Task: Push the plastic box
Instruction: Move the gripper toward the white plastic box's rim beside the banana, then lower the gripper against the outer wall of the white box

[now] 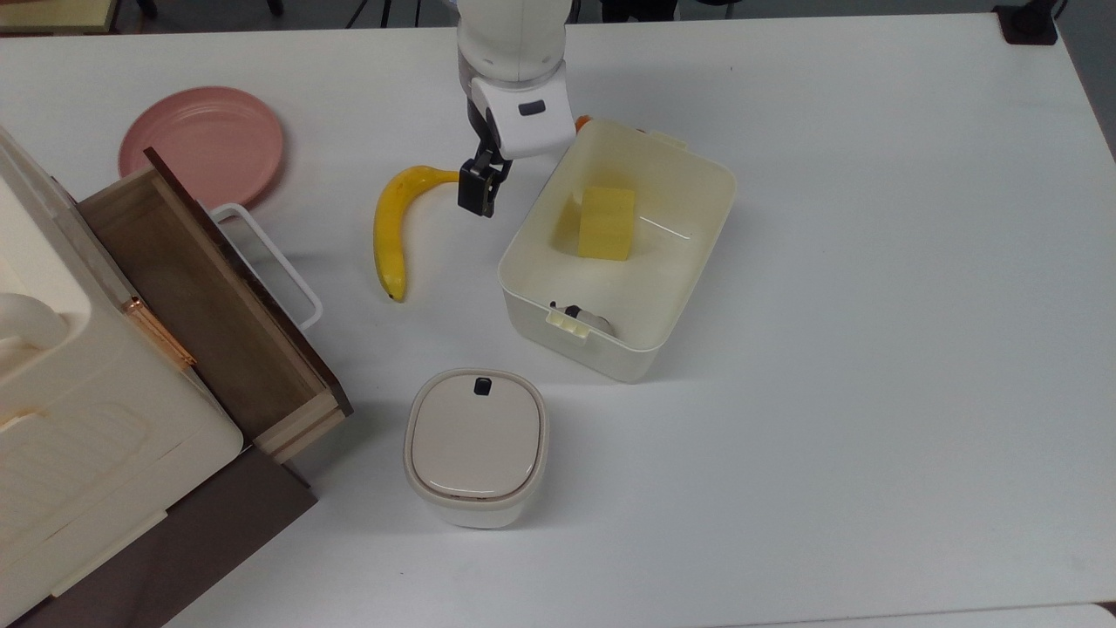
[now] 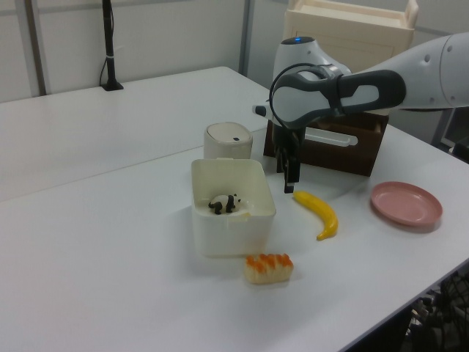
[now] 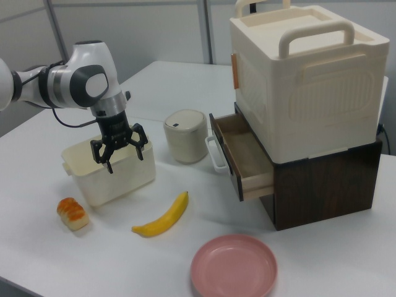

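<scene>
My arm is a white, glossy, rounded Franka arm with dark grey bands at its joints, clearest in the left view, where a small blue light glows on top of the bulbous wrist housing. A thin black cable loops along the wrist in the left and right views. In the top view the white, boxy hand body carries a small dark oblong mark. Below it sits the black two-finger gripper, its slim black fingers angular and ribbed-looking, spread apart.
</scene>
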Controlling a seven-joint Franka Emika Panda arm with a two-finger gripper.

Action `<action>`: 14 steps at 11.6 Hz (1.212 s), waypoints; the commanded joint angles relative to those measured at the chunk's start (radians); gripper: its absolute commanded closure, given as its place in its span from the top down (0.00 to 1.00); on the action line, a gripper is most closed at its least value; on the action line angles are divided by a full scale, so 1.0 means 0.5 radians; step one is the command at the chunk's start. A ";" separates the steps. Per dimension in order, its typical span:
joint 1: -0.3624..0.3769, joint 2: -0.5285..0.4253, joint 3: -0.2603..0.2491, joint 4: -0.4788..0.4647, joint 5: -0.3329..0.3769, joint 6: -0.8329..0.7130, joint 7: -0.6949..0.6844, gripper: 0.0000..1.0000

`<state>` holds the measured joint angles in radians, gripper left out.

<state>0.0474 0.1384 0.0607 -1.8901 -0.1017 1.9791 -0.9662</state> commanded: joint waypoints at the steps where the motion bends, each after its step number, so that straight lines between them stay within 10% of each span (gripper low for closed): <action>1: 0.040 0.015 -0.011 -0.021 -0.045 0.052 -0.016 1.00; 14: 0.108 0.113 0.041 0.086 -0.042 0.091 0.419 1.00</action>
<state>0.0865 0.1916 0.0827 -1.8745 -0.1076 2.0145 -0.8385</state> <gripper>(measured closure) 0.000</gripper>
